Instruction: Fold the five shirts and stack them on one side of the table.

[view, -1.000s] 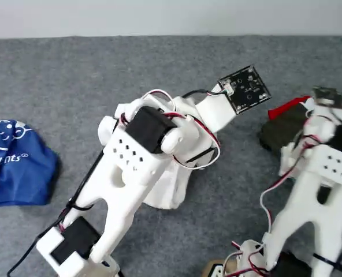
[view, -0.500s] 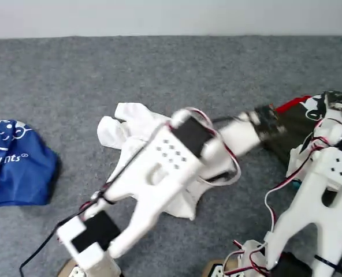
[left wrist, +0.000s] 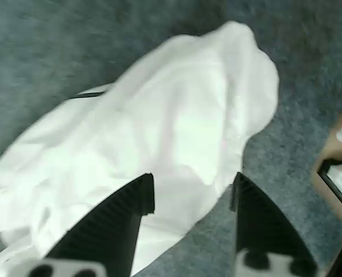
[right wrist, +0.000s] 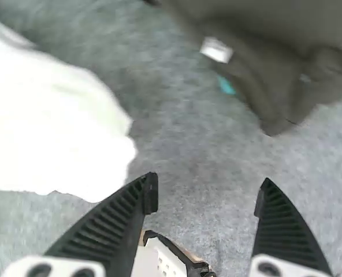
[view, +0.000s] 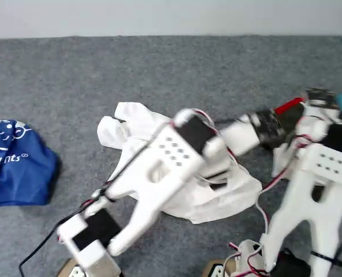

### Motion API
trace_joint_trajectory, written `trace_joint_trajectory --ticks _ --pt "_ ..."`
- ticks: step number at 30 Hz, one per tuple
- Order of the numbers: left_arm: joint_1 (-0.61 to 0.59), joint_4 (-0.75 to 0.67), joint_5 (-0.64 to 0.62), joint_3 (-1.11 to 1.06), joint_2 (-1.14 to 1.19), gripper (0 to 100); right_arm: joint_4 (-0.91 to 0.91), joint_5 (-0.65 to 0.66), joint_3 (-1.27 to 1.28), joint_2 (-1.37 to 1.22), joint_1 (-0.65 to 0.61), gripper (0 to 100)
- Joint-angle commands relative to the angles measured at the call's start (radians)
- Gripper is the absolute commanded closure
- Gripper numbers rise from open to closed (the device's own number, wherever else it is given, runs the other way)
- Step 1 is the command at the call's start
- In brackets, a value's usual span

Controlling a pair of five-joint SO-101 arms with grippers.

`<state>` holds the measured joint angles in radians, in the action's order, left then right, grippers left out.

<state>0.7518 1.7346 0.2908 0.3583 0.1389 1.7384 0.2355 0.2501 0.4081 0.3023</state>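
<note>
We find the white shirt crumpled near the centre of the table, spreading from about 10 o'clock toward 4 o'clock in the high view, with one arm stretched across it. The left gripper hangs directly over the shirt, its fingers apart and holding nothing. The right gripper is likewise spread and empty, over bare table between the shirt's edge and a dark garment. We judge the step in hand to be taking hold of the white shirt to lay it flat before folding. It would be done well by pinching a single layer at a hem or shoulder edge, not the bunched middle. The right gripper should take the near free edge, and the two should draw apart low over the table so that the cloth slides out smooth. The white fabric is thin, soft and limp, in rounded lobes and folds. The table covering is grey and felt-like, and likely to drag on the cloth. A blue shirt with pale print lies bunched at 9 o'clock. The dark garment at 3 o'clock is heaped with a red cloth at its rim.
</note>
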Motion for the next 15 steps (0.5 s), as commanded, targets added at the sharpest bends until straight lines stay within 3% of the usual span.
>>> trace_joint_trajectory --ticks 1,5,10,15 --pt "-0.158 0.021 0.014 0.005 -0.183 78 0.005 0.054 0.008 0.031 -0.142 72.1" --pt "-0.402 0.018 0.014 -0.108 -0.299 78 -0.044 0.061 0.009 0.025 -0.326 72.1" --pt "-0.709 0.018 0.014 -0.236 -0.39 78 -0.107 0.06 0.009 0.018 -0.664 72.1" --pt "-0.895 0.018 0.014 -0.401 -0.437 78 -0.165 0.1 0.133 -0.041 -0.941 72.1"
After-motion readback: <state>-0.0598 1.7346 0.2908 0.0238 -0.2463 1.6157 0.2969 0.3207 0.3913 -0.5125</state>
